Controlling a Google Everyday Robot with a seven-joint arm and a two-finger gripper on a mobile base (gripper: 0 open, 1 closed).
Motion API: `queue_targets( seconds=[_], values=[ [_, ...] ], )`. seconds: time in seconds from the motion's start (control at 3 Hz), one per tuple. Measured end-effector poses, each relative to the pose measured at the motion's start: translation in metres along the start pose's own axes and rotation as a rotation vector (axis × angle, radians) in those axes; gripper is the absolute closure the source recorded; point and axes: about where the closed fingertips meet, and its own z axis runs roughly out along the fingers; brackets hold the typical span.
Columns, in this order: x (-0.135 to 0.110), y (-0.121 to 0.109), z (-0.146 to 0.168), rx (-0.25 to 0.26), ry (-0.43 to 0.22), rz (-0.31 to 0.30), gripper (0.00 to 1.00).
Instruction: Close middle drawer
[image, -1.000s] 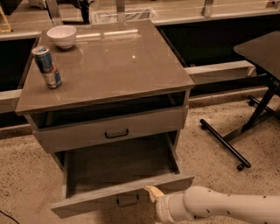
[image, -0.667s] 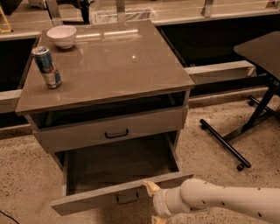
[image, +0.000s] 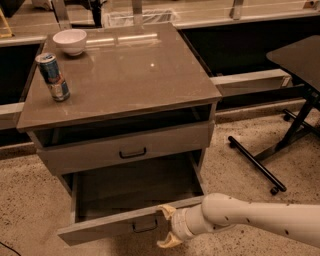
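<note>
Since the earlier frames the arm (image: 260, 222) has slid a little to the left along the drawer's front, while the drawer itself looks about as far out as it was.

At the far left of the counter (image: 130, 75) stands a blue drink can (image: 53, 76), upright, with a white bowl (image: 70, 41) behind it near the back edge; the two are apart. Under the counter there is an open slot, and below that the top drawer (image: 165, 140) sits shut, its black handle centred.

Below it, the middle drawer (image: 100, 227) is pulled well out toward the camera, its bare grey inside fully exposed. Its low front panel runs slanted across the bottom of the view, and its small black bar handle (image: 145, 227) hangs just left of the gripper.

The gripper (image: 168, 227) is at that front panel, right beside the handle. Its jaws stand apart, one pale fingertip above the panel's top edge and one below its lower edge, but they stand in front of the panel rather than clamp it. Whether they press on the wood I cannot tell.

To the right, a black table stand (image: 260, 165) rests on the speckled floor, well clear of the cabinet.

I judge the task barely begun: the approach is done, but the whole push inward remains.
</note>
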Motion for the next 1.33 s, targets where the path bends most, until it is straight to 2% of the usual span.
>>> queue_targets(
  seconds=[0.67,1.33],
  values=[
    [-0.0062,-0.0081,-0.0043,0.008,-0.023,0.003,0.96],
    [-0.0096,-0.0115,-0.008,0.009,-0.023,0.003,1.0]
  ],
)
